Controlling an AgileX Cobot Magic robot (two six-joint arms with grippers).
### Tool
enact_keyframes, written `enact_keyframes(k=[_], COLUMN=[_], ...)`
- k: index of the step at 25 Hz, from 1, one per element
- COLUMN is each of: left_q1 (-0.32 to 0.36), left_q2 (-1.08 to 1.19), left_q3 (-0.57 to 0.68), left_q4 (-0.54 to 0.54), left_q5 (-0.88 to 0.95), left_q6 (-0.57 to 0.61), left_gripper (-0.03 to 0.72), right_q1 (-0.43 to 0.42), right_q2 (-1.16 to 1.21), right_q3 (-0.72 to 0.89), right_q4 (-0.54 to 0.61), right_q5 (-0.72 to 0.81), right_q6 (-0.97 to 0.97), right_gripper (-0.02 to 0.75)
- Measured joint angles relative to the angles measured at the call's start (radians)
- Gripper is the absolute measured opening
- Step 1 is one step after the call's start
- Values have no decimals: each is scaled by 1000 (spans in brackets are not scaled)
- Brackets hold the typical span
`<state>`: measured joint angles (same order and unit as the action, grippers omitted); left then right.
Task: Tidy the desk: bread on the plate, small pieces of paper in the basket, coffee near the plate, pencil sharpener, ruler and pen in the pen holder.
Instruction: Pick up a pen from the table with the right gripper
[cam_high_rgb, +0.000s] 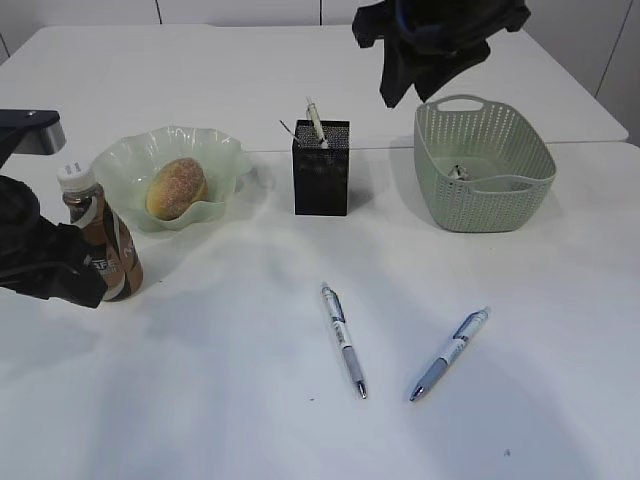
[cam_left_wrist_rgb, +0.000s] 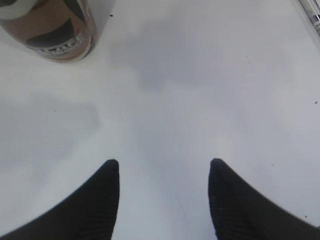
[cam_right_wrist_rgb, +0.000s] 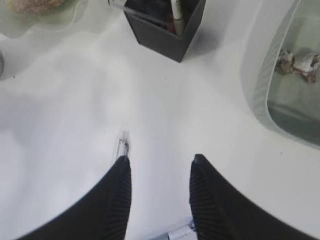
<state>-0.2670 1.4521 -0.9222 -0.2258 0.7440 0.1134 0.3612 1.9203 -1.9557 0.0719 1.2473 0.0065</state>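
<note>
Right gripper (cam_high_rgb: 400, 95) hangs high at the back of the exterior view, over the gap between the holder (cam_high_rgb: 321, 168) and the basket (cam_high_rgb: 483, 165); this view does not show how its jaws stand. Two pens remain on the desk (cam_high_rgb: 200, 400): the left pen (cam_high_rgb: 343, 340) lies near mid-table with its long axis running almost front to back, and the right pen (cam_high_rgb: 449, 353) lies just beside it, slanting up to the right. Both sit well in front of and below that gripper. The bread (cam_high_rgb: 177, 187) is on the plate (cam_high_rgb: 215, 150), and the coffee (cam_high_rgb: 102, 235) stands near the plate with the left arm close against it. The holder has things standing in it, and paper scraps (cam_high_rgb: 458, 172) lie in the basket.

From the left wrist, the left gripper (cam_left_wrist_rgb: 164, 167) stands well open over bare desk, holding nothing. The coffee (cam_left_wrist_rgb: 52, 30) is up and to its left, apart from the fingers.

From the right wrist, the right gripper (cam_right_wrist_rgb: 160, 162) is partly open and empty. One pen's tip (cam_right_wrist_rgb: 121, 146) shows just off the left finger, and a bit of another pen (cam_right_wrist_rgb: 180, 234) shows at the bottom edge between the fingers. The holder (cam_right_wrist_rgb: 162, 27) lies ahead, the basket (cam_right_wrist_rgb: 260, 95) to the right.

I judge the right arm nearer to both pens; it must drop and square its jaws across a pen's long axis.
</note>
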Motion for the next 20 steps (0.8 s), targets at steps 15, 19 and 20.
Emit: enact_keyframes(k=[15,19,20], left_q1=[0,0,0], left_q2=[1,1,1], left_q3=[0,0,0], left_q4=[0,0,0], left_q5=[4,4,4], left_q6=[0,0,0], left_gripper=[400,400,400], right_q1=[82,100,100], right_q2=[-237,-302,-315], right_q3=[451,606,641], right_q4=[-6,-4,-2], right_q5=[-68,-213,-249], right_q6=[-7,0,0], right_gripper=[314,314,314])
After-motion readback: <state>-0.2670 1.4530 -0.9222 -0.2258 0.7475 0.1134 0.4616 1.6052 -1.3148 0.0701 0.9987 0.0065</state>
